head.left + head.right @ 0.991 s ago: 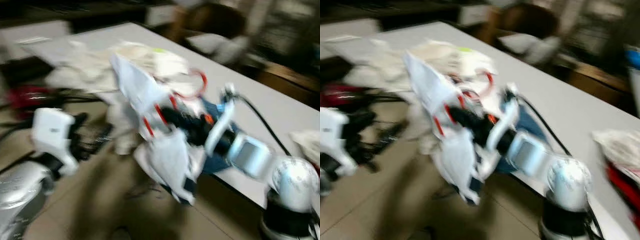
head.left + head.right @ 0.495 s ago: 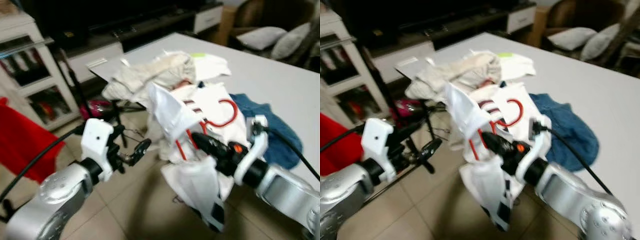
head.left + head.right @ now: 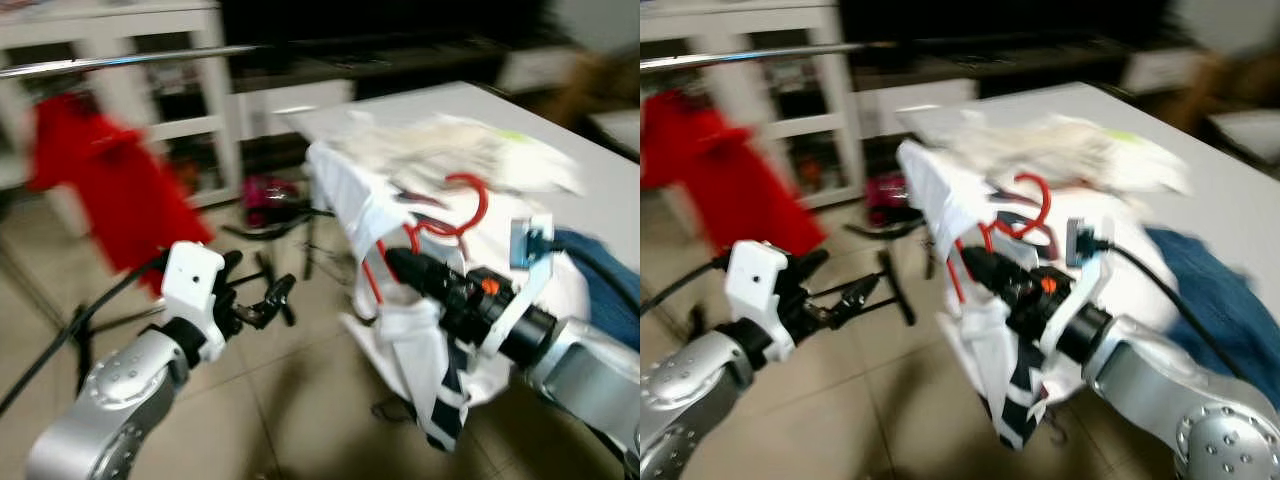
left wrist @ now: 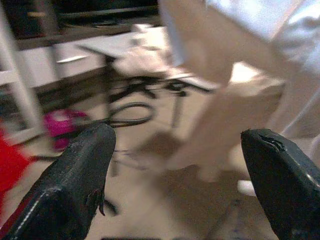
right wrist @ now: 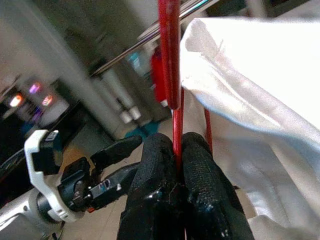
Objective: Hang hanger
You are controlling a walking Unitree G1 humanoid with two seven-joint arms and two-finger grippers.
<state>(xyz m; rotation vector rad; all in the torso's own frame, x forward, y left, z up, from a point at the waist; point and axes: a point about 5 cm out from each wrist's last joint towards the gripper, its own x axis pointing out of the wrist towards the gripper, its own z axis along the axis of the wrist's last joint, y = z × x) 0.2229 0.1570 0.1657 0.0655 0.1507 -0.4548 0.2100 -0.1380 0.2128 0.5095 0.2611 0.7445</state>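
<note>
Right hand pinches red hanger (w/ white garment).

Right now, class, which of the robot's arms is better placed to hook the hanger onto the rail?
Right. The right gripper is shut on the red hanger carrying the white shirt; the left gripper is open, holding nothing.

A red garment hangs at ten o'clock; a blue cloth lies at three on the white table.
</note>
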